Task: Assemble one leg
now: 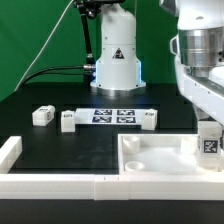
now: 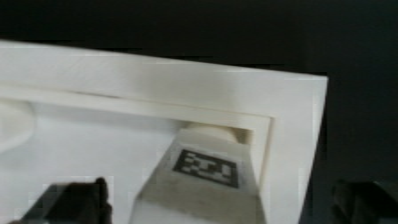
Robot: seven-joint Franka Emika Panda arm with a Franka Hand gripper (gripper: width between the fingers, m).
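One leg (image 1: pixel 208 143), a small white block with a black-and-white tag, stands upright in the near right corner of the large white tray-like part (image 1: pixel 150 152). My gripper (image 1: pixel 207 128) is straight above it. In the wrist view the leg (image 2: pixel 205 172) sits in the tray's corner (image 2: pixel 107 90) between my fingertips (image 2: pixel 71 203), with a gap on each side. The gripper (image 2: pixel 217 208) is open around the leg. Three more legs lie on the black table: two at the exterior view's left (image 1: pixel 42 116) (image 1: pixel 68 121) and one right of the middle (image 1: pixel 148 119).
The marker board (image 1: pixel 112 116) lies between the loose legs. The robot's base (image 1: pixel 115 60) stands at the back. A white L-shaped fence (image 1: pixel 30 180) runs along the front and the exterior view's left edge.
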